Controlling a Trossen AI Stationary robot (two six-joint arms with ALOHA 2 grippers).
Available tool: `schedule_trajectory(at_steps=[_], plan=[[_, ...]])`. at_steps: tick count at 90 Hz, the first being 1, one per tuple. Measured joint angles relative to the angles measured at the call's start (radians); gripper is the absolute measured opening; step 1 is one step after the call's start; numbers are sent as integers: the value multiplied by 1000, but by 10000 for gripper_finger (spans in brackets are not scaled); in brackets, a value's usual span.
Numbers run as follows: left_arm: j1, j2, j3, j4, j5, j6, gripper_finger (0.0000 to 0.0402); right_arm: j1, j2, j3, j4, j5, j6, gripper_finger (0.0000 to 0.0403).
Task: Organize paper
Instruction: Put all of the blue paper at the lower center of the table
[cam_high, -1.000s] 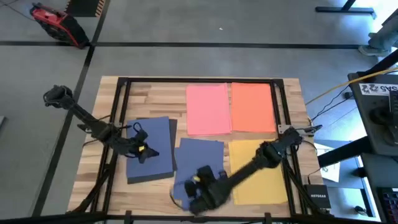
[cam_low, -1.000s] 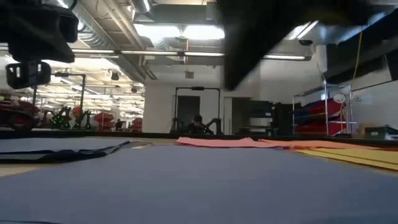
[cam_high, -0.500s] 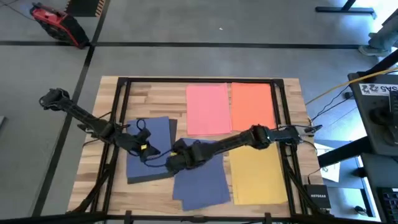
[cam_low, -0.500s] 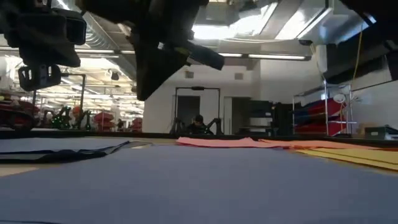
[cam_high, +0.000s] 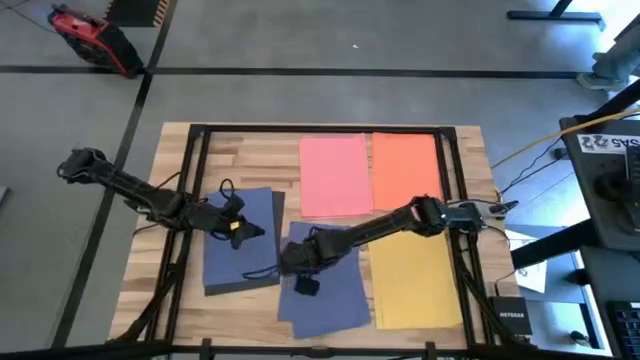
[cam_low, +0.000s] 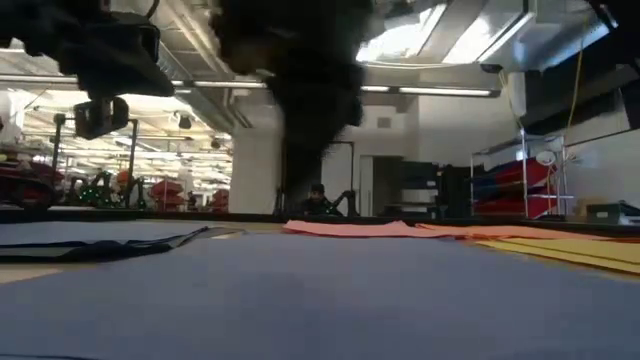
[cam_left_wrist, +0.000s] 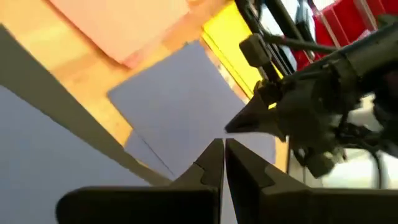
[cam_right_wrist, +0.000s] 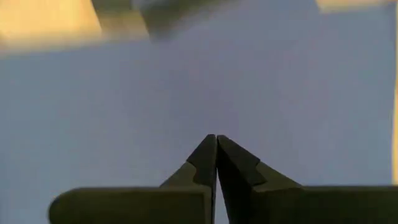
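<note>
Pressing its two fingers together with nothing between them, the right gripper (cam_high: 296, 262) hangs low over the near blue sheets (cam_high: 322, 278), at their left edge; the right wrist view shows the closed tips (cam_right_wrist: 216, 144) above plain blue paper (cam_right_wrist: 249, 81). Half a second ago it sat slightly farther toward the left blue stack; now it has drawn back over the middle sheets, and a small dark shadow or part shows just below it on the paper. The left gripper (cam_high: 243, 231) is likewise closed on nothing, its fingertips (cam_left_wrist: 224, 149) nearly touching, and it hovers over the right edge of the left blue stack (cam_high: 238, 240), having shifted a little toward the right since the earlier picture. The two grippers are near each other but apart. Beyond them the pink sheets (cam_high: 334, 174) and the orange-red sheets (cam_high: 405, 171) lie side by side at the far side of the wooden table (cam_high: 240, 165), and the yellow sheets (cam_high: 415, 277) lie at the near right, just beside the middle blue pile. Off the table at the right, a small black box (cam_high: 510, 318) carries the word NETGEAR. A red device (cam_high: 92, 38) rests on the floor at the far left.
</note>
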Motion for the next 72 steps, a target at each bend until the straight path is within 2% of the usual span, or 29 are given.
schedule_trajectory(at_steps=[6, 16, 27, 35, 45, 62, 72], plan=[[30, 1, 0, -1, 0, 8, 0, -14, -101, -159, 85, -12, -38, 0], [86, 10, 0, 9, 17, 30, 0, -41, -340, -453, 274, -21, -47, 0], [146, 69, 0, 78, 63, 60, 0, -79, -558, -780, 554, -65, 49, 0], [184, 153, 0, 174, 135, 79, 0, -96, -675, -945, 662, -64, 135, 0], [204, 290, 9, 302, 203, 148, 0, -107, -748, -1048, 648, -45, 179, 0], [206, 518, 87, 300, 244, 165, 0, -110, -776, -1085, 610, -19, 143, 0], [204, 626, 131, 300, 253, 134, 0, -112, -758, -1087, 607, 42, 141, 0]])
